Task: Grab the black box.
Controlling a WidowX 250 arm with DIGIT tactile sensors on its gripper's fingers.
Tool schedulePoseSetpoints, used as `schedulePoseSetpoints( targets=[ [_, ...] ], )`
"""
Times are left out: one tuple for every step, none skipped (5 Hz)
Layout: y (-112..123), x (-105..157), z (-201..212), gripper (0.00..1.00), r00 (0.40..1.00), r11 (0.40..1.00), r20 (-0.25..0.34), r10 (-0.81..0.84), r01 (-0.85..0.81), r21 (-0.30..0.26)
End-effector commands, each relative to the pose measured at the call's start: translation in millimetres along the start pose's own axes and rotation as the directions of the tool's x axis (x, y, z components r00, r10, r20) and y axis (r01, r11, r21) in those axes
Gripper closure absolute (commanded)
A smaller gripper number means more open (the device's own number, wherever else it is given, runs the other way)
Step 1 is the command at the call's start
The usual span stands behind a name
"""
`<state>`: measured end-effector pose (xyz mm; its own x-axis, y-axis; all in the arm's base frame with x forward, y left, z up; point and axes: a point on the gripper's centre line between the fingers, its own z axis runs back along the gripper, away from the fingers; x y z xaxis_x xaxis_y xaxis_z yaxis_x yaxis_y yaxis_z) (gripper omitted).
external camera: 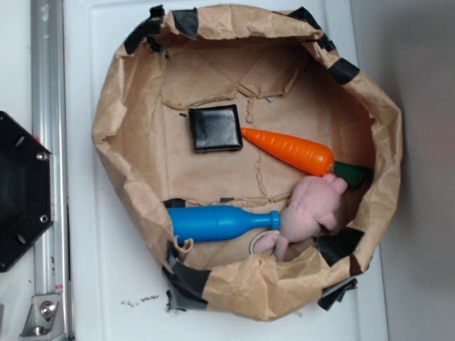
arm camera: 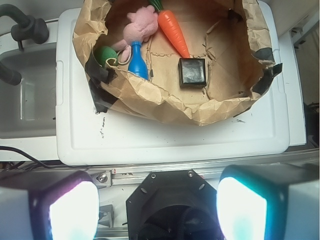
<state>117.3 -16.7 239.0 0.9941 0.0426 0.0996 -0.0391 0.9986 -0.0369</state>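
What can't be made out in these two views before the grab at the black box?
- Fingers: wrist view, cut off by the bottom edge and washed out by glare; the tips do not show. The gripper is absent from the exterior view.
- Green object: wrist view, half hidden by the paper basket's wall; not identifiable.
- Pink plush toy: exterior view, lower part tucked under the wall.
- Black box: fully visible, but its height can't be judged.

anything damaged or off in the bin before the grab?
The crumpled brown paper bin has a torn, cracked floor lining behind the small glossy black box and black tape patches along its rim. The box lies flat, with the orange carrot tip right beside it. Nothing is spilled.
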Motion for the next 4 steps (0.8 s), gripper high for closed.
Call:
schedulePoseSetpoints(
  targets=[
    [0.0,0.0,0.0,0.0,1.0,1.0,0.0,0.0,0.0,0.0],
    [8.7,31.1,-9.4,0.0,0.999,0.998,-0.018,0.04,-0.039,0.057],
    [16.9,34.2,-10.2,0.0,0.998,0.996,-0.011,0.064,-0.063,0.07],
    [14.2,20.5,-11.7,0.0,0.999,0.999,-0.042,0.008,-0.007,0.041]
  ],
)
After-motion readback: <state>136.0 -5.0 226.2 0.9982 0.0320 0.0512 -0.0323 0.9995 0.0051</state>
